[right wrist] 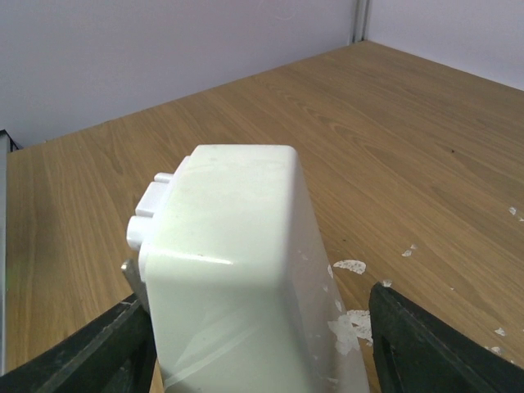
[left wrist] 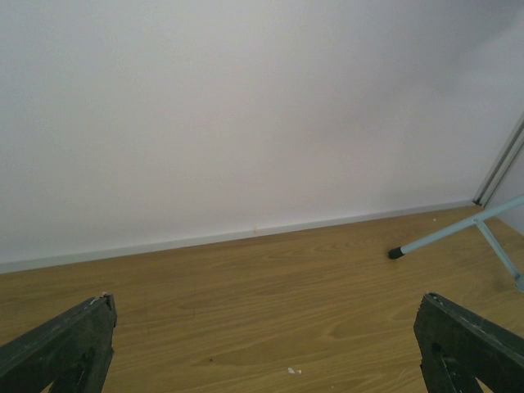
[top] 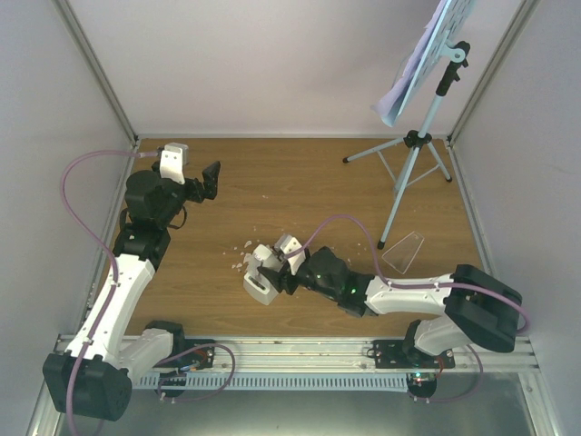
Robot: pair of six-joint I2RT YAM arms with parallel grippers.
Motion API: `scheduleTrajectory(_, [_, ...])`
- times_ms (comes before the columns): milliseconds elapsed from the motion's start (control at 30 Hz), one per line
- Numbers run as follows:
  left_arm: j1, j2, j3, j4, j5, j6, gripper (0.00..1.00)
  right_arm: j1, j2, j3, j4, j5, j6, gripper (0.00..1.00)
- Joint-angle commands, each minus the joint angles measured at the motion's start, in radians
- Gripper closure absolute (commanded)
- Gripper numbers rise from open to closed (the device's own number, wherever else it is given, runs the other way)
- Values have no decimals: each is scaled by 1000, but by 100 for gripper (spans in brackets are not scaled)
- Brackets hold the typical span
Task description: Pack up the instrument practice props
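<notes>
The white pyramid-shaped metronome stands upright on the wooden table, near the front middle. My right gripper is part open around the metronome, one black finger beside each flank near its narrower end. The pale blue music stand stands on its tripod at the back right, with white sheet-music pages on its tilted desk. One stand leg shows in the left wrist view. My left gripper hangs open and empty over the back left of the table.
Small white crumbly scraps lie around the metronome. A clear plastic cover lies by the stand's near leg. White walls and metal posts close in the table on three sides.
</notes>
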Motion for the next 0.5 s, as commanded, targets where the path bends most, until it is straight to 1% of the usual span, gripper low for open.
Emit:
scheduleTrajectory(0, [5, -5, 10, 41, 19, -1, 1, 4, -23, -20, 31, 29, 22, 32])
scheduleTrajectory(467, [5, -11, 15, 40, 25, 0, 1, 4, -16, -11, 18, 30, 16, 35])
